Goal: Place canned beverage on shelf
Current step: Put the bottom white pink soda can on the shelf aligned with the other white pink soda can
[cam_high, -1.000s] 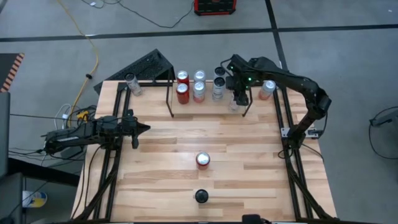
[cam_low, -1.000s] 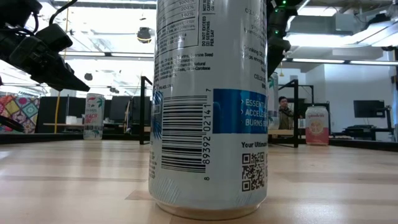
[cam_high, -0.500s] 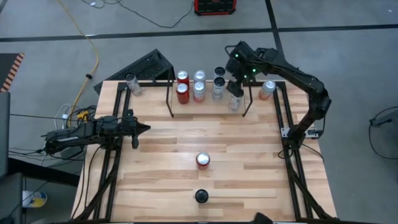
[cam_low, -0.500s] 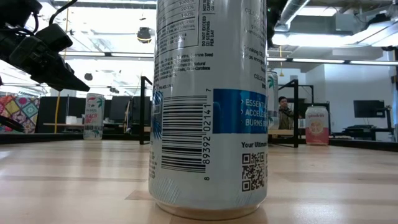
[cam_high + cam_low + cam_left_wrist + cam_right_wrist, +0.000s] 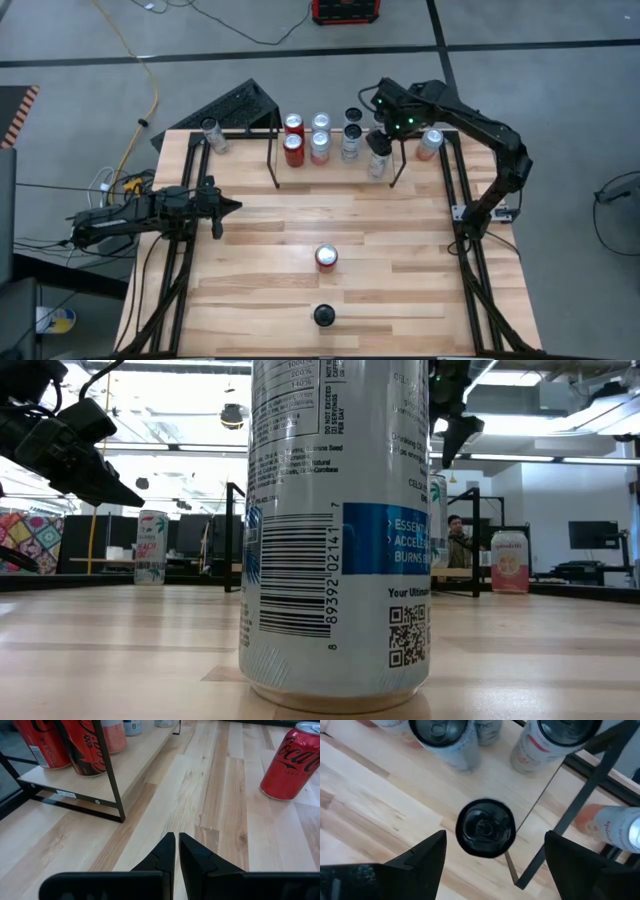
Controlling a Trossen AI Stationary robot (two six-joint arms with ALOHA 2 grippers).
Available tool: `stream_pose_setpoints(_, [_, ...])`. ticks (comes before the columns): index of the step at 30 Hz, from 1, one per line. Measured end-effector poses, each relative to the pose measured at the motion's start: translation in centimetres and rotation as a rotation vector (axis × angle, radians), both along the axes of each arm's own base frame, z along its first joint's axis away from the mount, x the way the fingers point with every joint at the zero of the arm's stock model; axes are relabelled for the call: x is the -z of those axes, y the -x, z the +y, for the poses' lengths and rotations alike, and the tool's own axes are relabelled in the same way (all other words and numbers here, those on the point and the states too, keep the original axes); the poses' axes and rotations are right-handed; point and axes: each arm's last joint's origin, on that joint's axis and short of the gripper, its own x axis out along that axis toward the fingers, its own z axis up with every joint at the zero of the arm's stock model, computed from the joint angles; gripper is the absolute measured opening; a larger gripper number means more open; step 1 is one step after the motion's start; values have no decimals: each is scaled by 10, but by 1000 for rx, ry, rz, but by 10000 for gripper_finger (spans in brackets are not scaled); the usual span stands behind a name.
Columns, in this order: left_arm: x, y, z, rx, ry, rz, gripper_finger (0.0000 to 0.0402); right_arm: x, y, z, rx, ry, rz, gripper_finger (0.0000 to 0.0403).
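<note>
Since a second ago your right gripper (image 5: 382, 108) has lifted off the dark-topped silver can (image 5: 378, 155), jaws apart; it stands on the black wire shelf (image 5: 273, 160). Left gripper (image 5: 226, 207) waits shut. Next, lower the right gripper back to the dark-topped can.

Barcode 8 89392 02141 on near can (image 5: 338, 530); Coca-Cola on red can (image 5: 293, 761).
</note>
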Motion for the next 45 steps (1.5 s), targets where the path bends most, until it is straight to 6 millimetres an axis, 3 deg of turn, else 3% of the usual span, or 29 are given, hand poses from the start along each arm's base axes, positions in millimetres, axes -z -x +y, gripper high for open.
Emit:
stream_pose_setpoints(17, [0, 0, 0, 0, 0, 1, 11, 32, -25, -6, 2, -14, 152, 310])
stream_pose_setpoints(32, [0, 0, 0, 0, 0, 1, 11, 61, -30, -4, 7, -31, 183, 309])
stream_pose_setpoints(39, [0, 0, 0, -1, 0, 1, 11, 61, -31, -3, 1, -21, 170, 278])
stream_pose_setpoints(45, [0, 0, 0, 0, 0, 0, 11, 60, -30, -3, -58, -18, 191, 225])
